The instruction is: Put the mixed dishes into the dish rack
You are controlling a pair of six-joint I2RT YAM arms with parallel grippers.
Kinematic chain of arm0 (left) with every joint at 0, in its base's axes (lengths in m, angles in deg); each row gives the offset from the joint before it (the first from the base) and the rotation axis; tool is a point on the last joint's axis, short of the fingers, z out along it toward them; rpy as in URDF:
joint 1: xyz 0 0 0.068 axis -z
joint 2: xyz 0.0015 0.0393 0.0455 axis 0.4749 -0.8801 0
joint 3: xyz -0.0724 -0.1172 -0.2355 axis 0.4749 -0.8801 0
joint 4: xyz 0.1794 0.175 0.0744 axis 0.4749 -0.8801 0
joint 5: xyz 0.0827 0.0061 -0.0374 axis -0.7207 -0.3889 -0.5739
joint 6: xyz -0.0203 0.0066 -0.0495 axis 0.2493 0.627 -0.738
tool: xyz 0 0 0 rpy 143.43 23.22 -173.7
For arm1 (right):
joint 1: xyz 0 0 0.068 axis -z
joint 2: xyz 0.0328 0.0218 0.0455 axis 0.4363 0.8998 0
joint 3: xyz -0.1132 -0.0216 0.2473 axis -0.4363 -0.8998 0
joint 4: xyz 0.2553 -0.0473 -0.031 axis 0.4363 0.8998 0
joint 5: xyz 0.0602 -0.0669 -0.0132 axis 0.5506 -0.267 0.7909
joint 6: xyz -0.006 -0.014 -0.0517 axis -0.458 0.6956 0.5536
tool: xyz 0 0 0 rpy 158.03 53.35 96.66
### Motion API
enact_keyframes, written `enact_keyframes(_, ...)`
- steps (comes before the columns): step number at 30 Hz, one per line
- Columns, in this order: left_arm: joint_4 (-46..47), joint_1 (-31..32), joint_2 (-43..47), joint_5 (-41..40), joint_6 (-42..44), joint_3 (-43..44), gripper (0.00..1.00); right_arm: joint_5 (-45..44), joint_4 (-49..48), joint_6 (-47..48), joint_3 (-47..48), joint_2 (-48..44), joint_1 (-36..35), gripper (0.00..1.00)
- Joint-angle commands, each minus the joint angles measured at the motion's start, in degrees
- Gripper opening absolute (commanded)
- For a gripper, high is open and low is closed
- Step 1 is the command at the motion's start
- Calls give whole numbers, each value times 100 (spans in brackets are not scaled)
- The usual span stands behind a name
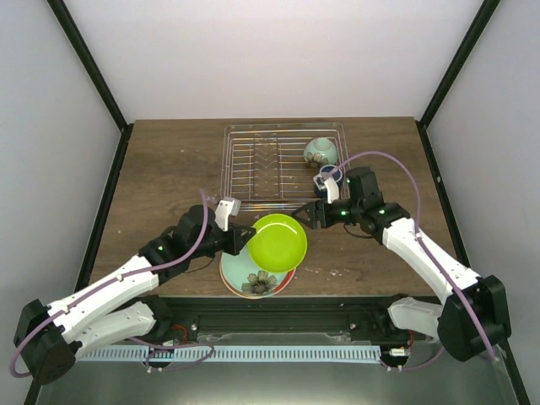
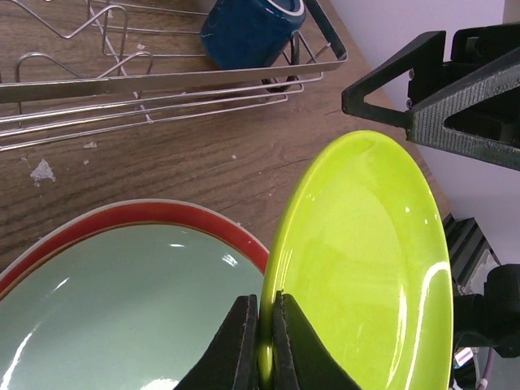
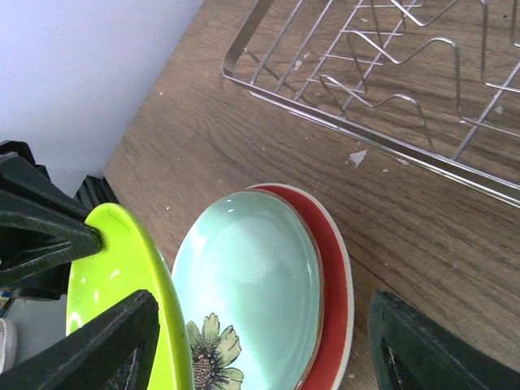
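My left gripper [image 1: 245, 240] is shut on the near rim of the lime-green plate [image 1: 281, 240] and holds it roughly level above the table; the left wrist view shows the fingers [image 2: 244, 345] pinching the rim of this plate [image 2: 366, 260]. My right gripper [image 1: 309, 216] is open, close by the plate's far rim and holding nothing; its left finger [image 3: 97, 349] stands next to the plate [image 3: 122, 276]. The red plate with a teal floral plate on it lies flat below [image 3: 252, 284]. The mint bowl [image 1: 321, 151] and blue mug [image 1: 327, 180] sit in the dish rack [image 1: 253, 160]. I cannot make out the peach-tan plate.
The rack's wire wall [image 2: 162, 81] and upright dividers [image 3: 390, 73] lie just behind the plates. The mug [image 2: 248, 28] sits in the rack's near right corner. Bare wood table [image 1: 160, 186] lies to the rack's left.
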Motion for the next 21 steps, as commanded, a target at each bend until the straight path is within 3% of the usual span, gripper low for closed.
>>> enact_keyframes(1,149,-67,29,97,41,-48,0,427,-216,-22,-68,-73,-45,71)
enact_keyframes(9,525,-364,-304,349,76,-34,0,1047,-436,36,-229,258,-149,67)
enact_keyframes(13,684,-378,-453,378,77,28,0,1116,-475,97,-268,424,-241,57)
enact_keyframes(18,819,-402,-665,341,102,156,0,1306,-629,124,-271,625,-306,34)
enact_keyframes(21,829,-423,-770,336,113,225,0,1202,-581,175,-179,641,-315,13)
